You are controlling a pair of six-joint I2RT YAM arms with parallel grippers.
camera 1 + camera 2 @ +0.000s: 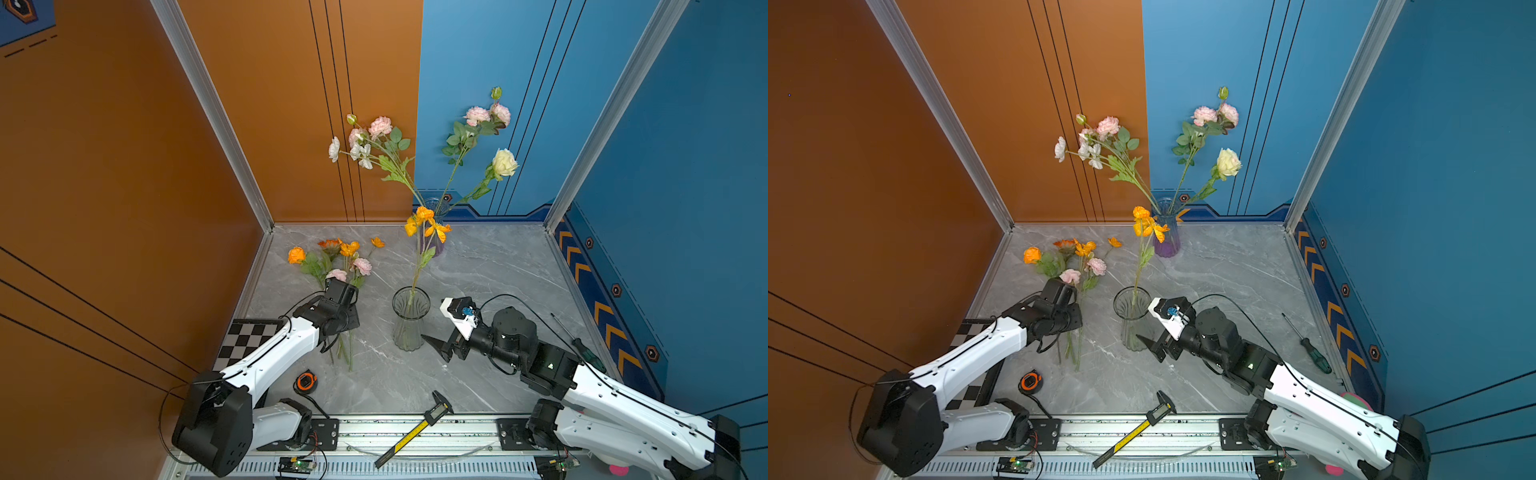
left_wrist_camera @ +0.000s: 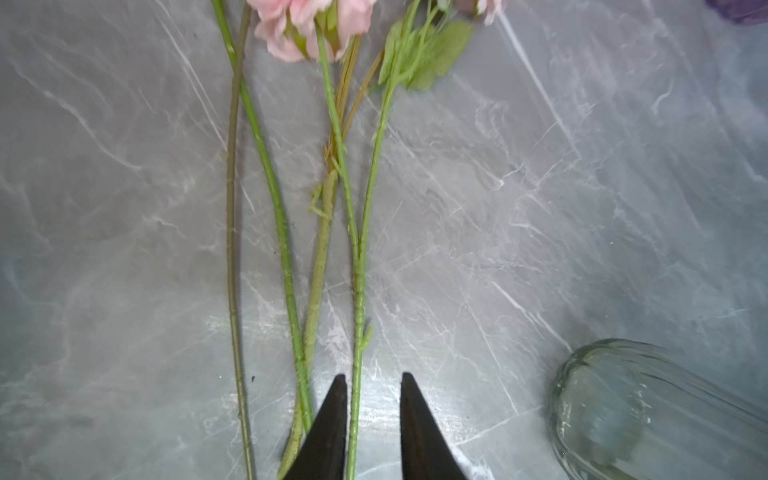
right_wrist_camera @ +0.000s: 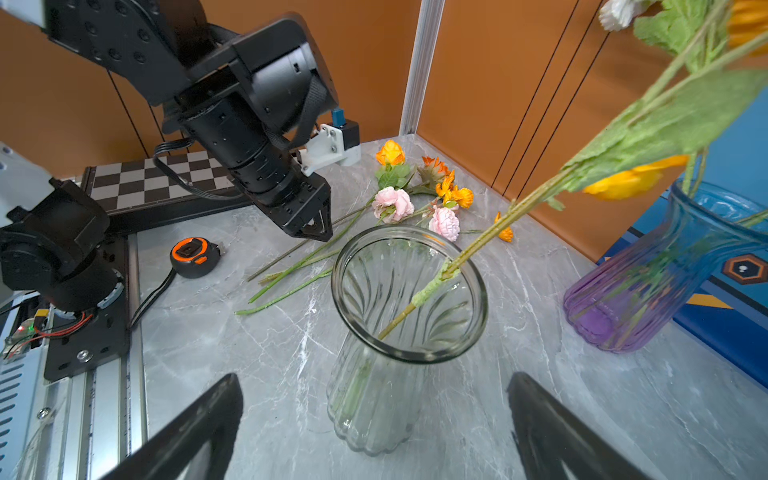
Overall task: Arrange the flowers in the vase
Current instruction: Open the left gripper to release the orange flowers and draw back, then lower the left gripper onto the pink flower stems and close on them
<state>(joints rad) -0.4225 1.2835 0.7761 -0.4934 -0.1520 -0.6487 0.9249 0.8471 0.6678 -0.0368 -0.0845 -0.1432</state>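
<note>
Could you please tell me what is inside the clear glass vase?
The clear glass vase holds one green stem with orange blooms, leaning on its rim. Ribbed glass blurs the stem's foot; nothing else shows inside.

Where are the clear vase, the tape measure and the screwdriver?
clear vase (image 1: 401,328), in a top view, on its ribbed glass wall.
tape measure (image 1: 306,381), in a top view, on its orange-ringed case.
screwdriver (image 1: 1315,356), in a top view, on its green handle.
</note>
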